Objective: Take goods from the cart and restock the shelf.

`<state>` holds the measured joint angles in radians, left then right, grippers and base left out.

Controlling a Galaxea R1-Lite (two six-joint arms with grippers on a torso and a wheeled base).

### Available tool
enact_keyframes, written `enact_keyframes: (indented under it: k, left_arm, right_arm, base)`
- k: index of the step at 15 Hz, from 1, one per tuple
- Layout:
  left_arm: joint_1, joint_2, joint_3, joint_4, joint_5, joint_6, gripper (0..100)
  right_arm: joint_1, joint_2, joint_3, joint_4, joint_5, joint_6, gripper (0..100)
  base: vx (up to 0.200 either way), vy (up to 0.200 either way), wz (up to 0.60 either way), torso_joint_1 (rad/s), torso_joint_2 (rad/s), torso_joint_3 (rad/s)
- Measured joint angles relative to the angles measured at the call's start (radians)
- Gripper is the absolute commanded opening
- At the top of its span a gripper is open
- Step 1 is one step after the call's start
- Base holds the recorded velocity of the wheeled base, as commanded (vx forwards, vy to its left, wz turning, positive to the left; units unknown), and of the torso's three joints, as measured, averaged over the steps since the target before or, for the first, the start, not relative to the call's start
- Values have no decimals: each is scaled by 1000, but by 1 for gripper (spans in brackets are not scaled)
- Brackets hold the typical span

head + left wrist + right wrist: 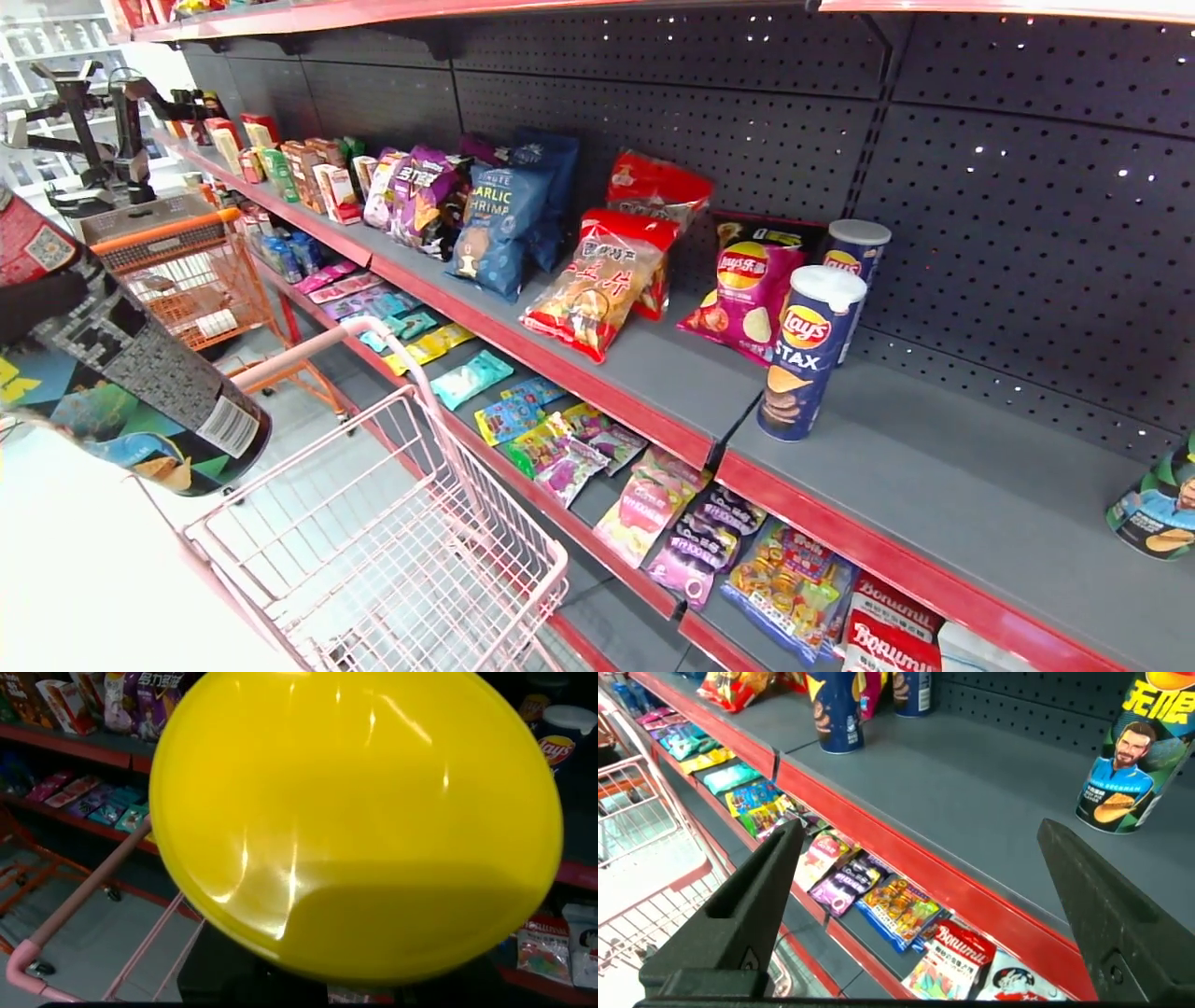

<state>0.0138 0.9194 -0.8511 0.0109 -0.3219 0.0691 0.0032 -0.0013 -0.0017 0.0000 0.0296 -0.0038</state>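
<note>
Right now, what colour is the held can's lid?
Yellow; the can's lid shows best in left wrist view.

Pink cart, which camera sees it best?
The head view: the pink cart shows its handle and most of its wire basket there. The left wrist view catches just the handle, and the right wrist view a corner of the basket.

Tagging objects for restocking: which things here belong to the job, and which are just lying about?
Job: held yellow-lidded chip can; pink cart; grey shelf; open right gripper.
Lying about: orange cart; candy bags on the lower shelf.
</note>
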Motion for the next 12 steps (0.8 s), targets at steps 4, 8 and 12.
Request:
enact_keyframes:
  k: [4,8,12]
  left_arm:
    - [0,1,1,-1,-2,0,0]
    - [0,1,1,-1,-1,0,0]
    - [0,-2,0,-2,-2,0,0]
  right_arm:
    - [0,0,0,0,-1,-1,100]
    - [-1,0,0,1,0,0,100]
    - [0,0,0,0,0,0,100]
  base:
    - [0,0,-600,13,0,2]
    - [0,0,-600,1,7,2]
    - [0,0,-600,5,0,2]
